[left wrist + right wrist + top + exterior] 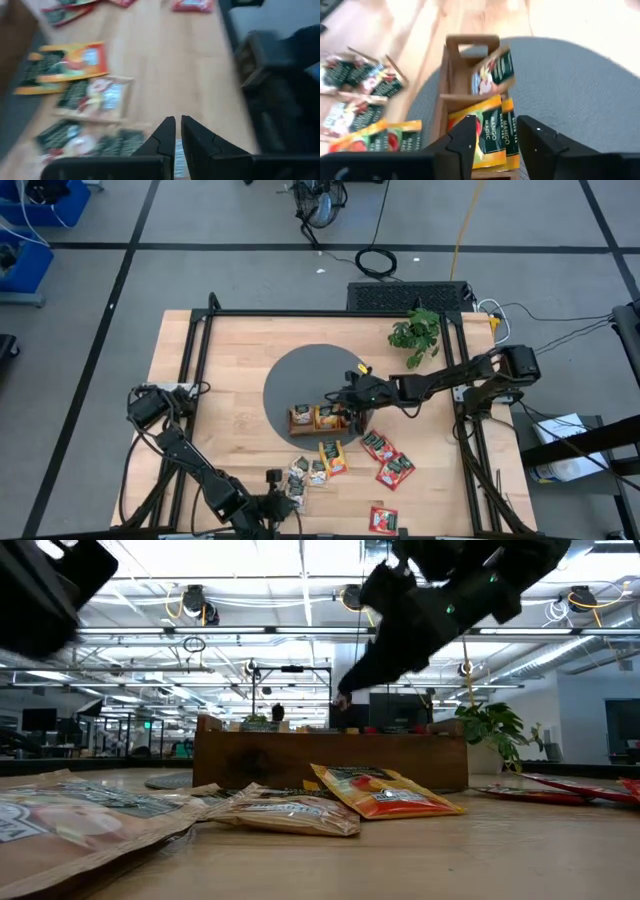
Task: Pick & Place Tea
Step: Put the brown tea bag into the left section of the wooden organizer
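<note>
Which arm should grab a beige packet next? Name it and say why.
Probably left. The left gripper, fingers nearly shut, sits at the near edge right beside the beige packets. The right gripper is open over the wooden tray, farther off.

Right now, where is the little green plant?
In the high view the green plant stands on the table's far right part, beyond the right arm, past the grey mat's edge.

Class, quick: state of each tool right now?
Left tool: shut, holding nothing visible, over the table's front edge.
Right tool: open, empty, above the tray.
</note>
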